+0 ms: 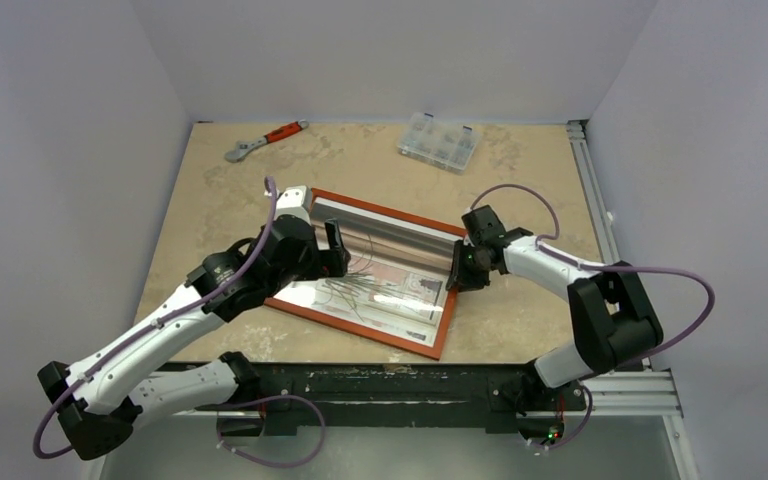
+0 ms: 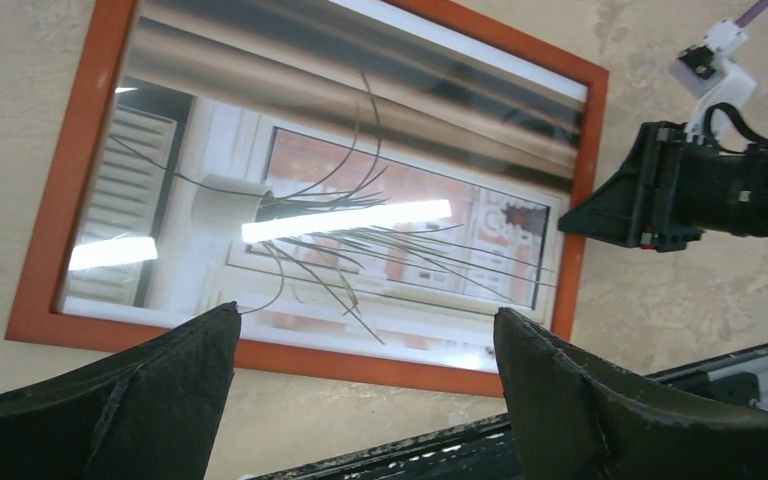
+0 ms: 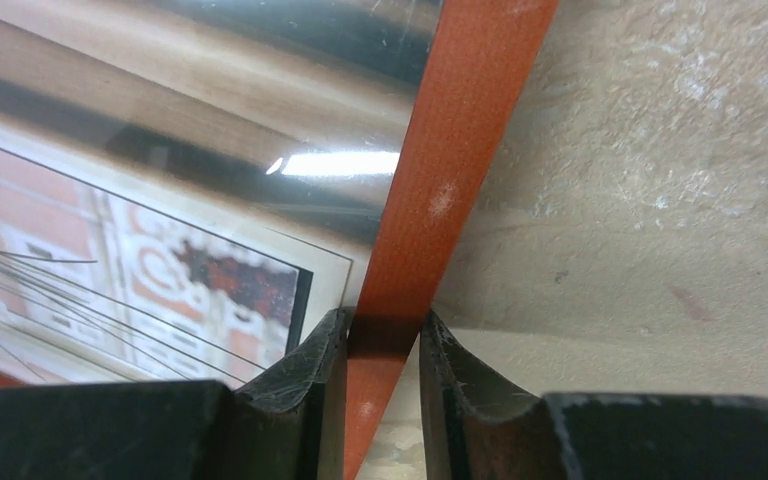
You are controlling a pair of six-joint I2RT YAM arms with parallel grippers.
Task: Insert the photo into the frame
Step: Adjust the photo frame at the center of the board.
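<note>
While the right gripper (image 3: 385, 332) pinches the frame's (image 2: 70, 180) right rail, best keep that grip level and untwisted. Frame: on the table (image 1: 210, 180), red face up; contents, the photo (image 2: 340, 200), picture upward. Left gripper (image 2: 365, 315): spread wide above, holding nothing. Compartment box (image 1: 438, 141), far side: small parts, unidentifiable.

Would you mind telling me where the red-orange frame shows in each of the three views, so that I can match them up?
Top external: the frame lies flat mid-table, between the two arms.
Left wrist: the frame fills the upper left and centre.
Right wrist: the frame's right bar shows, running diagonally down from the top.
Shared landmark: the right end effector, astride that bar.
</note>
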